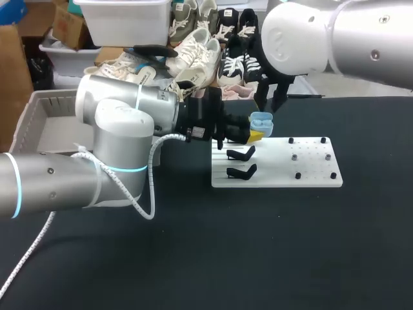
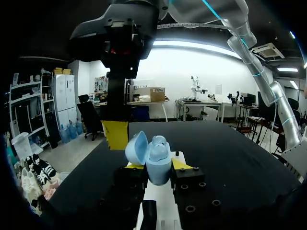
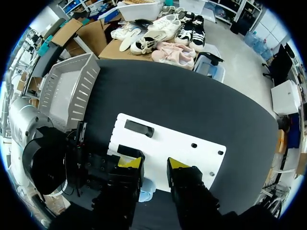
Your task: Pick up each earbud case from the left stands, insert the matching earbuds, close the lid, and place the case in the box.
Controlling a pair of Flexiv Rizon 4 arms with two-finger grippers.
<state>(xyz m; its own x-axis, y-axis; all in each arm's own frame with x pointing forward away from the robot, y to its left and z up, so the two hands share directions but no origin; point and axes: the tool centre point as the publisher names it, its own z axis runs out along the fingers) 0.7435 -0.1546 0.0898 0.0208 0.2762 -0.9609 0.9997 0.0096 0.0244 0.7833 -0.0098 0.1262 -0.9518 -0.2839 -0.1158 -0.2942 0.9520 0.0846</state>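
A light blue earbud case (image 2: pixel 157 157) stands upright between the yellow tips of my left gripper (image 2: pixel 157 165), which is shut on its body. Its lid (image 2: pixel 136 146) is hinged open. From overhead the case (image 1: pixel 261 121) and left gripper (image 1: pixel 257 131) hang above the back left corner of the white board (image 1: pixel 310 179). My right gripper (image 3: pixel 153 164) hovers above and behind the case, pointing down, open and holding nothing; one of its yellow fingertips (image 2: pixel 116 135) shows just behind the case. Two black stands (image 1: pixel 242 154) on the board are bare.
Small dark pegs (image 1: pixel 297 175) dot the board's right half. A grey slatted box (image 1: pixel 45 123) sits at the table's far left, also visible as the box (image 3: pixel 72 91) beside my left arm. The black table (image 1: pixel 258 258) spreads around the board.
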